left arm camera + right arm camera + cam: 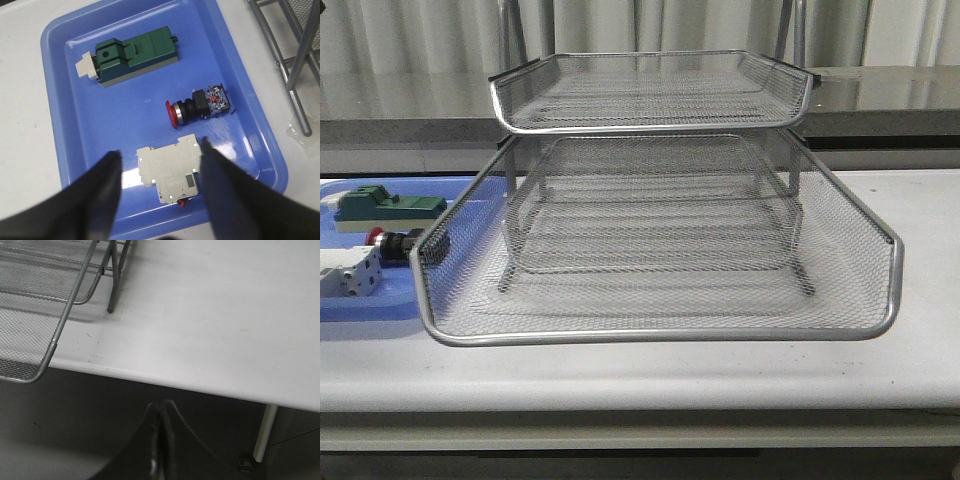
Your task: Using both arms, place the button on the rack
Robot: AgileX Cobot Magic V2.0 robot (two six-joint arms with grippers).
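Note:
The button [199,104] lies on its side in the blue tray [70,120], red cap pointing away from the rack; in the front view the button [386,240] shows at the far left, partly behind the rack's rim. My left gripper [160,165] hovers open above the tray, its fingers either side of a grey terminal block [170,172], a short way from the button. The silver wire-mesh rack [660,240] fills the middle of the table. My right gripper [161,407] is shut and empty, off the table's front edge, near the rack's corner [30,315].
A green-and-beige block [131,55] lies at the tray's far end, also visible as the green block [385,207] in the front view. Bare white table [215,315] lies right of the rack. A table leg [262,432] stands below the edge.

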